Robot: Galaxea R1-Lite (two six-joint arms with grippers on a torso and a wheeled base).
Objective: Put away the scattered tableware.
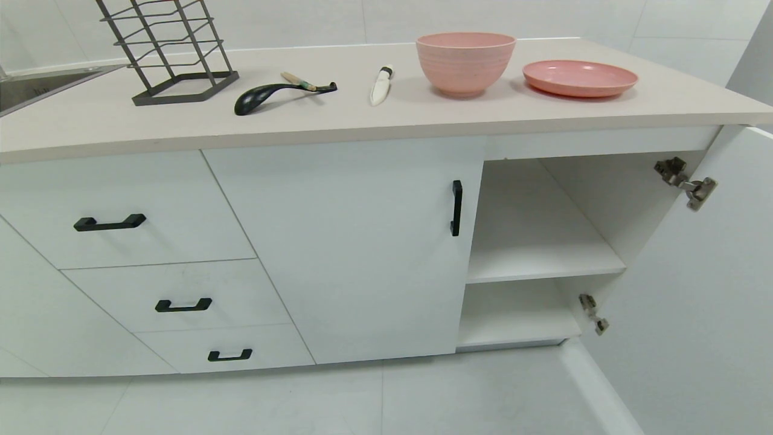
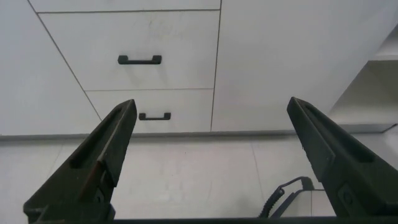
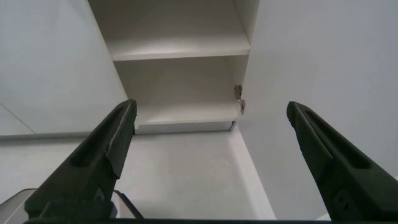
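Fingers apart on left gripper and right gripper, before drawers and open cabinet

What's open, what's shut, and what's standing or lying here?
Right cabinet door, open.
Left cabinet door, shut.
Drawers, all three shut.
Pink bowl, upright on the counter.
Pink plate, flat on the counter.
Black spoon, lying on the counter.
White knife, lying on the counter.
Left gripper, open.
Right gripper, open.
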